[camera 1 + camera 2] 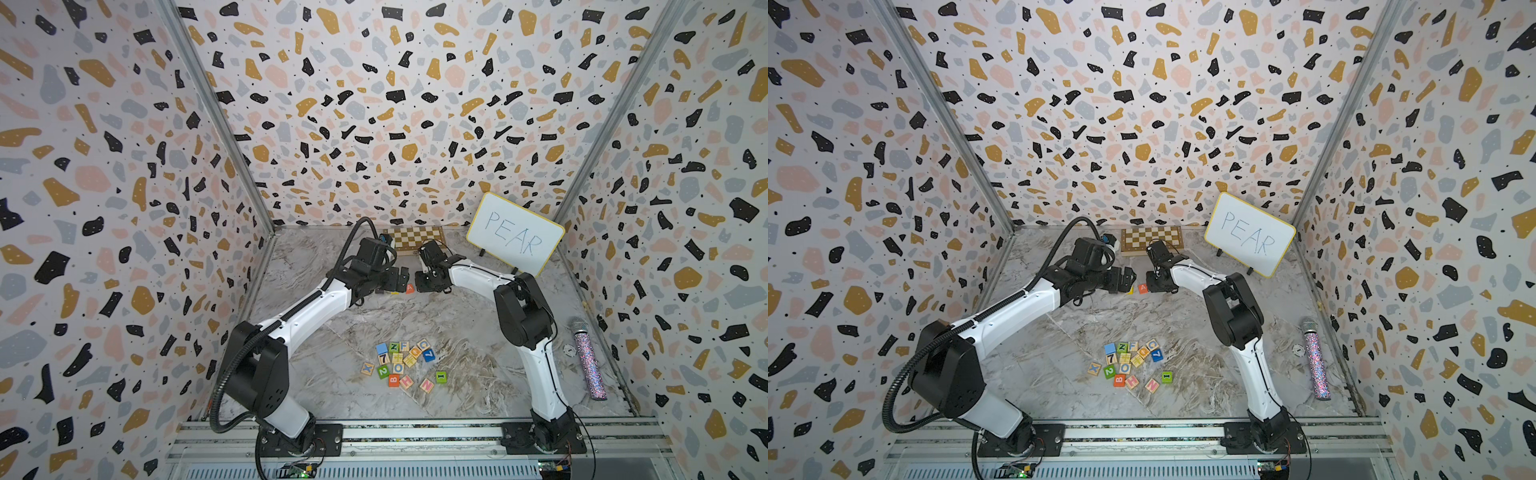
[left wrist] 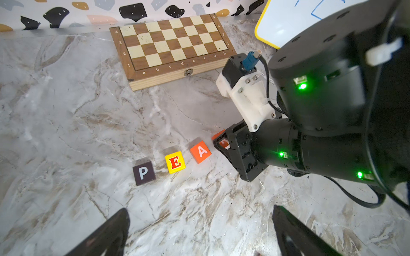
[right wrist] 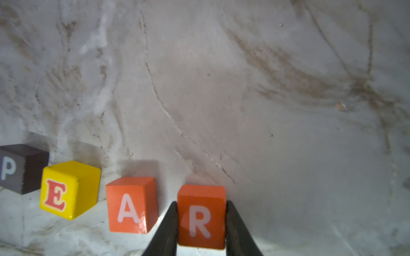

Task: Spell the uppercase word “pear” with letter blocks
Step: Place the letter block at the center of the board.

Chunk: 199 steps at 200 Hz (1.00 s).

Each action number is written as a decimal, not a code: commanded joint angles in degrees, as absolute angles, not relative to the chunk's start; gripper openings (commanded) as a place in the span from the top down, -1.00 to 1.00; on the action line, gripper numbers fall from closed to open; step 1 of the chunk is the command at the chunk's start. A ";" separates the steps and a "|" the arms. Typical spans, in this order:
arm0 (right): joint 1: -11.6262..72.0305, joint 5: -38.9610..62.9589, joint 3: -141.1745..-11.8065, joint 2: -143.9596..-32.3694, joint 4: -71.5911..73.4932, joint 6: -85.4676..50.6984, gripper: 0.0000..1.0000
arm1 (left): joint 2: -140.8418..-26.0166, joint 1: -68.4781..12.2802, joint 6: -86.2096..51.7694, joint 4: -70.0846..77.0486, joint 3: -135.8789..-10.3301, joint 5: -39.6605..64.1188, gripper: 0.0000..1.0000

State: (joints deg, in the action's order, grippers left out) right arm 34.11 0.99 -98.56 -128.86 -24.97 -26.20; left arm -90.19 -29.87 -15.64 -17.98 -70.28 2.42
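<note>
Three letter blocks lie in a row on the marble table: black P [image 2: 143, 172], yellow E [image 2: 175, 162] and orange A [image 2: 200, 151]. The right wrist view shows them as P [image 3: 13, 170], E [image 3: 66, 190] and A [image 3: 131, 206]. The red R block [image 3: 200, 217] sits just past the A, in line with the row. My right gripper [image 3: 201, 223] is shut on it, one finger against each side. In the left wrist view the right gripper hides most of the R block [image 2: 222, 143]. My left gripper [image 2: 199, 230] hangs open over bare table short of the row, holding nothing.
A folded wooden chessboard [image 2: 173, 44] lies behind the row by the back wall. The whiteboard [image 1: 515, 232] reading PEAR stands at back right. A heap of several other blocks [image 1: 401, 365] lies near the front, and a glitter microphone [image 1: 588, 361] lies at the right.
</note>
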 commanded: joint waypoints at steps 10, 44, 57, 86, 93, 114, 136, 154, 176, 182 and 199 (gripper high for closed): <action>34.98 0.01 -97.00 -127.71 -27.25 -28.21 0.50 | -87.46 -30.06 -14.64 -16.10 -69.31 2.18 -0.98; 35.16 -0.85 -96.33 -127.44 -26.71 -28.65 0.38 | -86.80 -30.09 -15.09 -15.21 -68.25 2.44 -0.99; 35.16 -1.13 -96.31 -127.53 -26.80 -28.82 0.33 | -86.49 -30.06 -15.11 -15.12 -68.02 2.37 -0.98; 35.24 -2.08 -96.83 -127.35 -27.39 -29.44 0.19 | -85.87 -30.07 -14.77 -15.21 -67.85 2.07 -0.99; 35.24 -2.11 -97.03 -127.36 -27.43 -29.37 0.17 | -85.78 -30.06 -14.76 -15.21 -67.85 1.96 -0.98; 35.24 -2.02 -97.37 -127.27 -27.69 -29.49 0.14 | -85.63 -30.10 -14.69 -15.21 -67.76 1.77 -0.99; 35.24 -1.96 -97.47 -126.86 -27.84 -29.66 0.13 | -85.70 -30.06 -14.67 -15.31 -67.85 1.67 -0.99; 35.25 -1.94 -97.47 -125.98 -27.95 -29.71 0.11 | -85.52 -30.06 -14.85 -15.42 -67.97 1.67 -0.98; 35.33 -2.66 -97.30 -124.44 -27.89 -29.53 0.09 | -85.02 -30.13 -14.97 -15.73 -68.46 1.72 -0.99; 35.40 -2.98 -97.25 -124.09 -27.87 -29.44 0.09 | -84.79 -30.07 -15.16 -15.73 -68.54 1.42 -0.99; 35.42 -3.24 -96.97 -123.12 -27.99 -29.25 0.07 | -84.25 -30.06 -15.51 -15.80 -69.05 0.90 -0.99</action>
State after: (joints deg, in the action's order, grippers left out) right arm 35.07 -2.04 -97.67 -127.94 -25.17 -28.93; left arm -86.67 -29.87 -15.64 -16.84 -68.49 2.20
